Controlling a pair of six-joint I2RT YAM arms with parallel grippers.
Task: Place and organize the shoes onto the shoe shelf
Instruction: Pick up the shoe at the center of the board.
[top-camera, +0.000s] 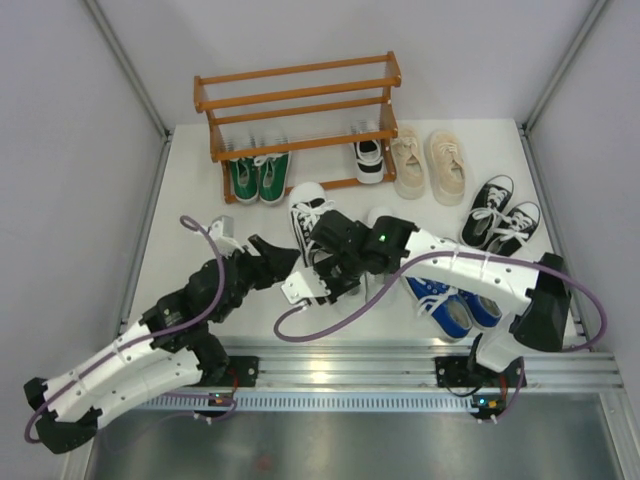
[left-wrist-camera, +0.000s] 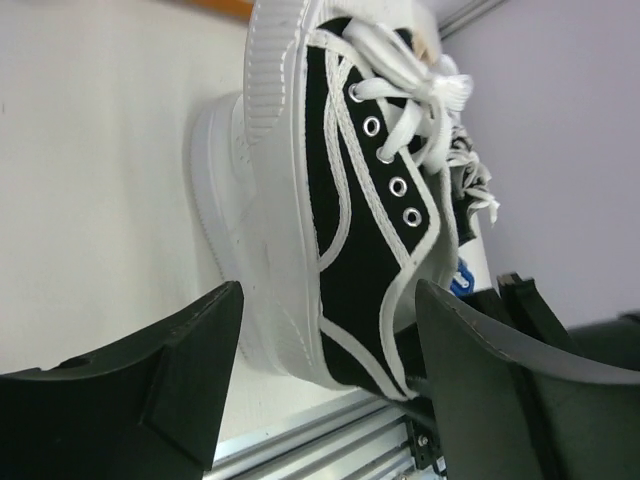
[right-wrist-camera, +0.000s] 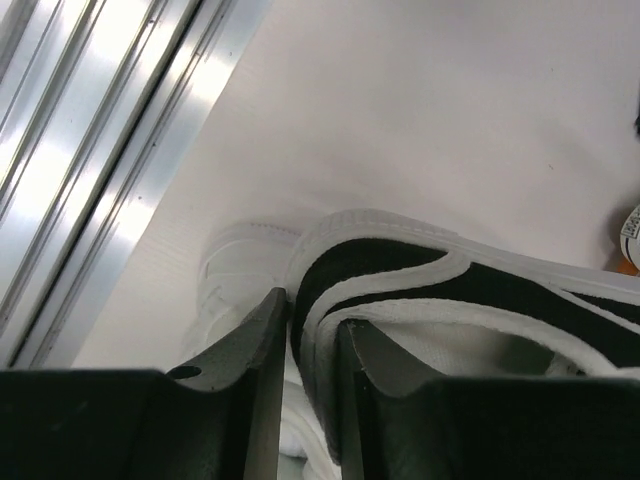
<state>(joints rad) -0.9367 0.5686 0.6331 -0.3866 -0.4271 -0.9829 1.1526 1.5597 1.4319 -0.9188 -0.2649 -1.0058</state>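
Note:
My right gripper (top-camera: 335, 262) is shut on the heel wall of a black-and-white shoe (top-camera: 308, 215), one finger inside the shoe and one outside (right-wrist-camera: 312, 312). The shoe (right-wrist-camera: 420, 265) points toe-first toward the orange-brown shoe shelf (top-camera: 297, 100). My left gripper (top-camera: 283, 258) is open just left of that heel; in its wrist view the shoe (left-wrist-camera: 370, 230) lies ahead between the spread fingers (left-wrist-camera: 330, 300). A plain white shoe (left-wrist-camera: 215, 190) lies against it, also seen under the right fingers (right-wrist-camera: 235, 270). The other black-and-white shoe (top-camera: 369, 160) and the green pair (top-camera: 258, 178) sit at the shelf's bottom tier.
The beige pair (top-camera: 428, 165) stands right of the shelf. The black canvas pair (top-camera: 500, 215) is at the far right. The blue pair (top-camera: 450, 300) lies under my right arm. An aluminium rail (top-camera: 400, 360) runs along the near table edge.

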